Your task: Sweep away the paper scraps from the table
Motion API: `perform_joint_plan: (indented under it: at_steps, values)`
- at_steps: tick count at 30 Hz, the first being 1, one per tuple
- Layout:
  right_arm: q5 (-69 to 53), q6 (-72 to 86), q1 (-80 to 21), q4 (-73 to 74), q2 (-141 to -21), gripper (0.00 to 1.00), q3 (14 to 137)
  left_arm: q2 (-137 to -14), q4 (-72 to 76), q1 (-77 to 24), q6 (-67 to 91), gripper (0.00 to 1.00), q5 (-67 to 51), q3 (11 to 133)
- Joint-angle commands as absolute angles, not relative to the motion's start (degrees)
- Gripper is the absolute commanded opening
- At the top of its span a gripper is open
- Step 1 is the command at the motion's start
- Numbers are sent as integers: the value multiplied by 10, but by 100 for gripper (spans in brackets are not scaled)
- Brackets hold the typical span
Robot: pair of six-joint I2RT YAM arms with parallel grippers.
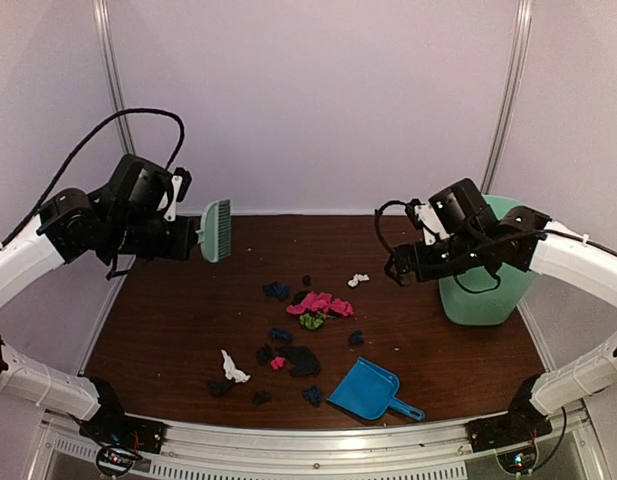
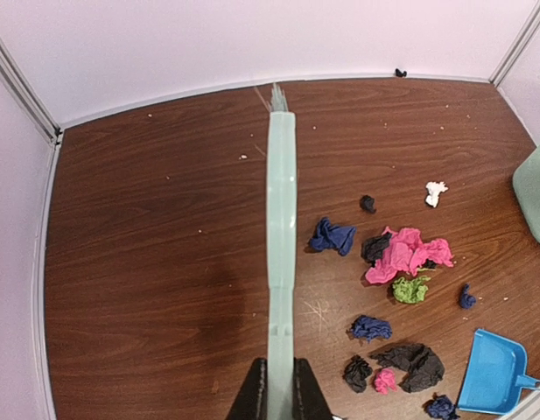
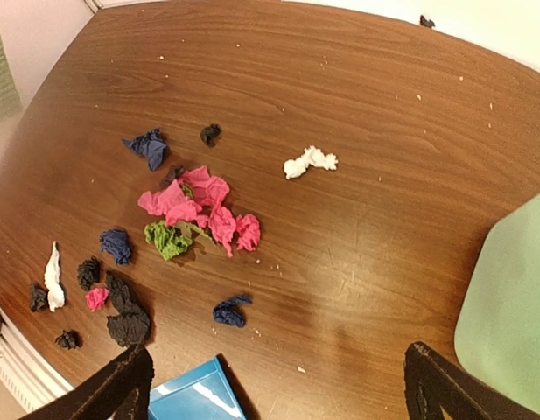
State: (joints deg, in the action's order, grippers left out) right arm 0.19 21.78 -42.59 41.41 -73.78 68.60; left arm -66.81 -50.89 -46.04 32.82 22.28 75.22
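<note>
Paper scraps (image 3: 199,210) untouched; left tool (image 2: 280,391) clamps brush (image 2: 281,219); right tool (image 3: 278,366) gapes.

Roughly fourteen scraps (image 3: 178,203); one brush (image 1: 217,230), dustpan (image 1: 366,388), bin (image 1: 483,295)

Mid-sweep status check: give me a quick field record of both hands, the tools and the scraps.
left hand: shut on brush handle, held left of the scraps, seemingly off the table
right hand: open, empty, raised beside the bin
scraps: scattered mid-table in pink, blue, black, green and white; none in the dustpan
dustpan: lying on the table near the front edge, right of the nearest scraps, not held
bin: standing at the table's right side
sweeping: not yet begun
</note>
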Motion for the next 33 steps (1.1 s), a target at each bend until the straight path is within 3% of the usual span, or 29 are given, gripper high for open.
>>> perform_joint_plan:
  at_steps: [1,12,20,29,33]
  values:
    - [-66,256,-425,484,-675,100,630,-691,-543,-456,359,0,210,806]
    - [-105,350,-497,568,-551,94,476,-710,-565,-456,417,0,141,801]
    - [-142,369,-578,528,-511,91,385,-665,-539,-456,420,0,129,732]
    - [-98,385,-722,433,-592,90,340,-627,-506,-456,422,0,132,685]
    - [-36,379,-767,403,-644,83,354,-631,-502,-456,418,0,137,687]
